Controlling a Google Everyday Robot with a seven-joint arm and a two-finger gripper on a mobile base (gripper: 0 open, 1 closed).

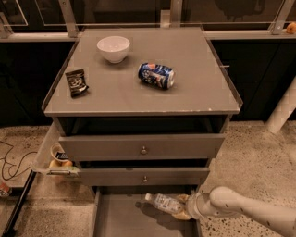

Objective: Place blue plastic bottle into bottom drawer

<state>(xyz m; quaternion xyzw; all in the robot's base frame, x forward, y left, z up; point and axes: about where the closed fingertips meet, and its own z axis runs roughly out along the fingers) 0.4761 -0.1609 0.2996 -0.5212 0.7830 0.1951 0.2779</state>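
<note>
Low from the right, pincer around blue plastic bottle above bottom drawer.

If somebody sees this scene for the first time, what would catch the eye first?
Probably the white robot arm at bottom right, whose gripper holds a small clear plastic bottle with a white cap over the open grey bottom drawer. Next, the dark blue soda can lying on the grey cabinet top.

A grey cabinet stands on a speckled floor; behind it, dark railed glass panels; to its right, a white post.
</note>
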